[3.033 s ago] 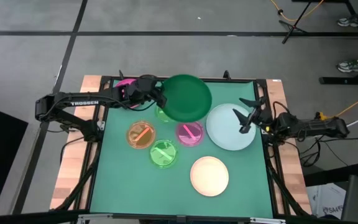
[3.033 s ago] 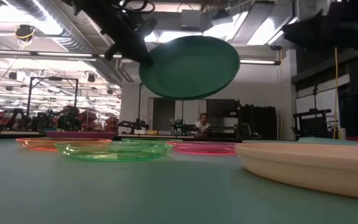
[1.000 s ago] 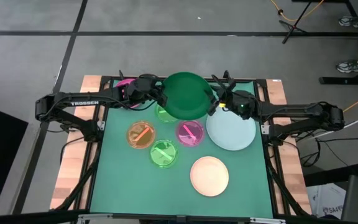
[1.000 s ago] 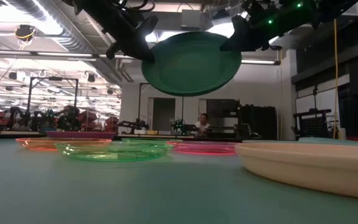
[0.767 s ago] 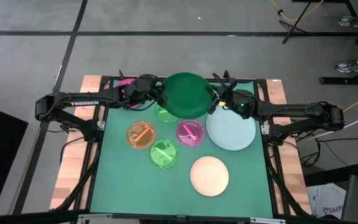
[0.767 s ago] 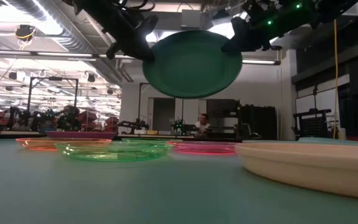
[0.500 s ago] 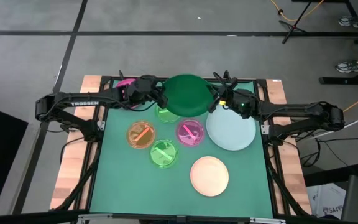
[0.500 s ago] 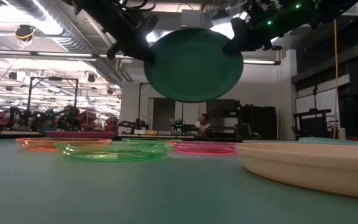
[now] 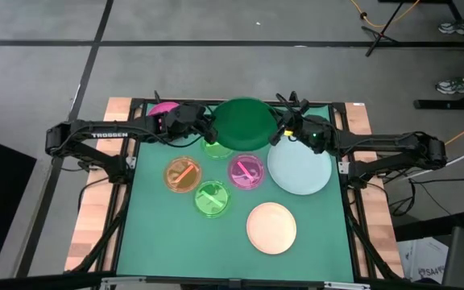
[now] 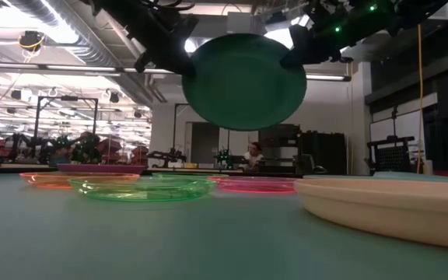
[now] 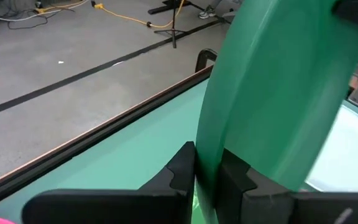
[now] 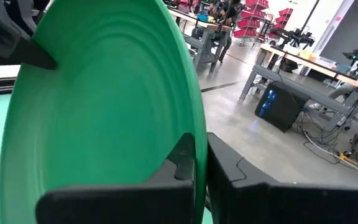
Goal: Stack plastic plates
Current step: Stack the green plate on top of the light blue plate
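Since a second ago the right tool (image 9: 281, 129) has clamped onto the dark green plate (image 9: 244, 123), and the plate has tipped steeper, so it shows as a narrower oval from above and a fuller disc from the low view. In the right wrist view its fingers (image 12: 188, 158) pinch the plate's rim. The left tool (image 9: 205, 129) sits at the opposite rim; in the left wrist view its fingers (image 11: 182, 168) straddle the edge and clamp it. The plate hangs tilted in the air between the two tools, above the far middle of the tabletop (image 9: 151, 234).

Under its near edge a lime plate (image 9: 213, 147) lies partly covered. Near that lie a small pink plate (image 9: 246, 171), an orange plate (image 9: 183, 175) and a second lime plate (image 9: 212, 199). A pale blue plate (image 9: 300, 169) lies just beside the small pink one, below the right arm. A cream plate (image 9: 271, 228) lies nearer the front, apart from the others. A large pink plate (image 9: 163, 108) shows at the far left, mostly hidden by the left arm.

In the low view a person (image 10: 252, 154) sits far off in the room behind.
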{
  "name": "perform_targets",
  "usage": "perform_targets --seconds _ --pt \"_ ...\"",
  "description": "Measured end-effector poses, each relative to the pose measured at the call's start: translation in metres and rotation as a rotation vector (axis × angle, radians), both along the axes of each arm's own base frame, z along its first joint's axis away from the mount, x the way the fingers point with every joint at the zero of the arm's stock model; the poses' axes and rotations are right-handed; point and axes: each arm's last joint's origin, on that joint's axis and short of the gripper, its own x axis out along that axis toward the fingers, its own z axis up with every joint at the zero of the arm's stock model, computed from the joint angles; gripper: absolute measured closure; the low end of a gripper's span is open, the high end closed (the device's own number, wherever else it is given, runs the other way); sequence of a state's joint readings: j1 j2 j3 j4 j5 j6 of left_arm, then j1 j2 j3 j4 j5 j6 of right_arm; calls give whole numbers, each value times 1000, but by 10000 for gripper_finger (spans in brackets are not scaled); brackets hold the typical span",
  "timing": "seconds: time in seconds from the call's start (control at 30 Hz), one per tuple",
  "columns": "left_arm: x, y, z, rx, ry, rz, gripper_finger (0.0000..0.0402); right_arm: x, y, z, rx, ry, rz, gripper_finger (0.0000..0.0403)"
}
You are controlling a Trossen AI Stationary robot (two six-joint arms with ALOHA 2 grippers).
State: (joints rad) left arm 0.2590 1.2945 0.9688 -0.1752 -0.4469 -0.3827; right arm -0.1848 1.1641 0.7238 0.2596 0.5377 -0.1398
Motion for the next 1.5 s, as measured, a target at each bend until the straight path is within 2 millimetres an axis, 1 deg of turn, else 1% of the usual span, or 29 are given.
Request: perform_targets --seconds 0.23,0.33,0.43,0.6,0.77,0.97,1.1,1.23,1.3,1.4,1.5 --pt "2 -4 1 0 -8 -21 323 1 1 -1 -14 25 28 398" --pt "2 -6 1 1 -6 -24 313 0 1 -1 -21 30 26 398" --pt "3 -8 1 1 -7 -33 309 -4 1 2 -35 43 28 398" --pt "4 -13 1 0 -7 -53 309 -18 -4 18 -16 114 4 398" --pt "5 -17 0 7 2 -52 308 -32 -7 35 15 259 -17 398" --pt "5 -18 0 3 5 -60 308 -51 -9 57 138 449 34 398" --pt "5 -18 0 1 7 -62 308 -65 -13 70 215 523 46 398" --pt "4 -18 -1 -1 13 -64 308 -81 -19 78 321 594 64 398" --pt "4 -18 -1 -1 14 -64 308 -88 -22 77 385 610 87 398" --pt "4 -18 -1 -2 14 -65 308 -96 -28 70 483 654 136 398" --pt "4 -18 -1 -2 15 -66 308 -103 -35 63 543 681 140 398"
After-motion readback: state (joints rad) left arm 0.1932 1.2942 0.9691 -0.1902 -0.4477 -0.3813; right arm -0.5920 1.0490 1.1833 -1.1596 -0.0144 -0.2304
